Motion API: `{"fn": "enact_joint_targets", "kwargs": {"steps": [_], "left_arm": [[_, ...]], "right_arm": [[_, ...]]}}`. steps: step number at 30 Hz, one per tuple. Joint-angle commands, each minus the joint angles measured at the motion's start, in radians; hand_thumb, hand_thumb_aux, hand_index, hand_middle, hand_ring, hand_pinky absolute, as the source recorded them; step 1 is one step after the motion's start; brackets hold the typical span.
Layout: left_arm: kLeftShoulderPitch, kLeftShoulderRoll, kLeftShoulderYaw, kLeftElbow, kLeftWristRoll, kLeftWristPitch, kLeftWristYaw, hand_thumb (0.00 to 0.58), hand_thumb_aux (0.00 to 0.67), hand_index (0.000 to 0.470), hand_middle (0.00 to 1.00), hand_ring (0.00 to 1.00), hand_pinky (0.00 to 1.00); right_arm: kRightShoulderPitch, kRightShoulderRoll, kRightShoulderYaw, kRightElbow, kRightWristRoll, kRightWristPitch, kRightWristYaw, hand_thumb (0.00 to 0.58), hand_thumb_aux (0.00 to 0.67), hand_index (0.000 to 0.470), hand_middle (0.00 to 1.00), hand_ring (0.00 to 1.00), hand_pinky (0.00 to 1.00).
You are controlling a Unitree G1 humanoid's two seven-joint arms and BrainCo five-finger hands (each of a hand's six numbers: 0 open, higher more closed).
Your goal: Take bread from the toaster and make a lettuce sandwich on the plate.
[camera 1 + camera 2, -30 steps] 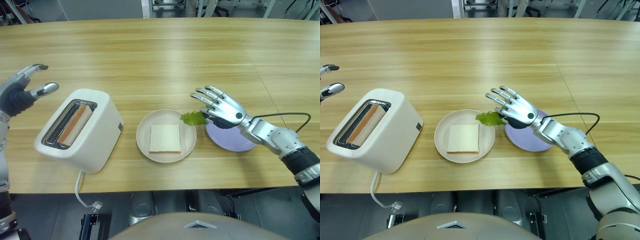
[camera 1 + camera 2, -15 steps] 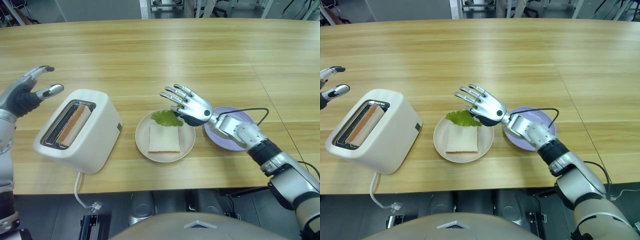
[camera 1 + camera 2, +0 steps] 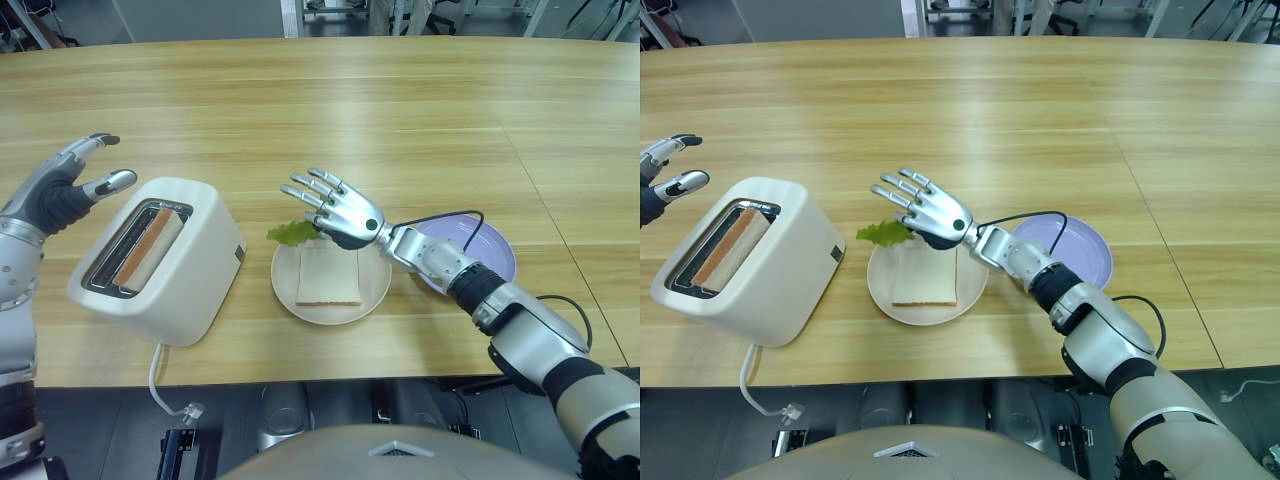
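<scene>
The right hand (image 3: pixel 340 208) hangs over the far left rim of the plate (image 3: pixel 378 287). It pinches a lettuce leaf (image 3: pixel 291 232) underneath against its thumb, and its other fingers fan out straight. The leaf sticks out past the rim toward the toaster (image 3: pixel 190 275). 1 bread slice (image 3: pixel 328 276) lies flat in the middle of the plate, nothing on it. A toasted slice (image 3: pixel 150 247) stands in the toaster's slot. The left hand (image 3: pixel 62 190) hovers just beyond the toaster's far left end, holding nothing, fingers spread. A purple dish (image 3: pixel 495 262) sits on the table (image 3: pixel 300 110) right of the plate, beside the right forearm.
</scene>
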Motion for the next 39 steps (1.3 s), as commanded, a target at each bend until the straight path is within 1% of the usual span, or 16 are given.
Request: {"fn": "enact_joint_targets", "kwargs": {"steps": [1,4,7,17,18,19,23,27,33,36,39], "left_arm": [[-0.002,-0.005,-0.029,-0.009,-0.005,0.002,-0.008,0.000,0.000,0.000,0.00,0.00,0.00],[-0.005,-0.003,-0.037,-0.005,-0.006,0.001,-0.007,0.000,0.000,0.000,0.00,0.00,0.00],[-0.006,-0.003,-0.039,0.001,-0.006,-0.002,-0.005,0.000,0.000,0.000,0.00,0.00,0.00],[-0.006,-0.001,-0.041,0.010,-0.005,-0.008,-0.004,0.000,0.000,0.000,0.00,0.00,0.00],[-0.002,0.002,-0.045,0.007,-0.001,-0.007,-0.009,0.000,0.000,0.000,0.00,0.00,0.00],[0.012,0.007,-0.054,0.003,0.005,-0.009,-0.021,0.000,0.000,0.000,0.00,0.00,0.00],[0.071,0.031,-0.078,-0.020,0.058,-0.009,-0.042,0.000,0.000,0.000,0.00,0.00,0.00],[0.119,0.056,-0.063,-0.074,0.148,0.015,-0.026,0.000,0.000,0.000,0.00,0.00,0.00],[0.195,0.077,-0.059,-0.174,0.211,0.057,-0.079,0.000,0.000,0.000,0.00,0.00,0.00],[0.241,0.093,-0.055,-0.187,0.257,0.079,-0.104,0.000,0.000,0.000,0.00,0.00,0.00],[0.261,0.103,-0.052,-0.190,0.289,0.099,-0.118,0.000,0.000,0.000,0.00,0.00,0.00]], "right_arm": [[0.082,-0.018,0.057,0.014,-0.008,-0.008,-0.012,0.580,0.670,0.460,0.00,0.00,0.00],[0.128,-0.040,0.072,-0.008,0.002,-0.009,-0.011,0.580,0.670,0.460,0.00,0.00,0.00],[0.148,-0.056,0.079,-0.025,0.010,-0.011,-0.008,0.580,0.670,0.460,0.00,0.00,0.00],[0.170,-0.134,0.035,-0.150,0.061,-0.020,0.033,0.580,0.670,0.460,0.00,0.00,0.00],[0.174,-0.143,0.028,-0.165,0.068,-0.022,0.042,0.570,0.583,0.400,0.00,0.00,0.00],[0.178,-0.152,0.020,-0.182,0.075,-0.023,0.055,0.000,0.000,0.000,0.00,0.00,0.00],[0.192,-0.180,-0.001,-0.227,0.092,-0.025,0.084,0.000,0.000,0.000,0.00,0.00,0.00],[0.201,-0.201,-0.019,-0.260,0.098,-0.027,0.099,0.000,0.000,0.000,0.00,0.00,0.00],[0.220,-0.229,-0.041,-0.306,0.100,-0.031,0.126,0.000,0.000,0.000,0.00,0.00,0.00],[0.232,-0.240,-0.053,-0.331,0.101,-0.033,0.135,0.000,0.000,0.000,0.00,0.00,0.00],[0.246,-0.250,-0.066,-0.362,0.108,-0.038,0.137,0.000,0.000,0.000,0.00,0.00,0.00]]}}
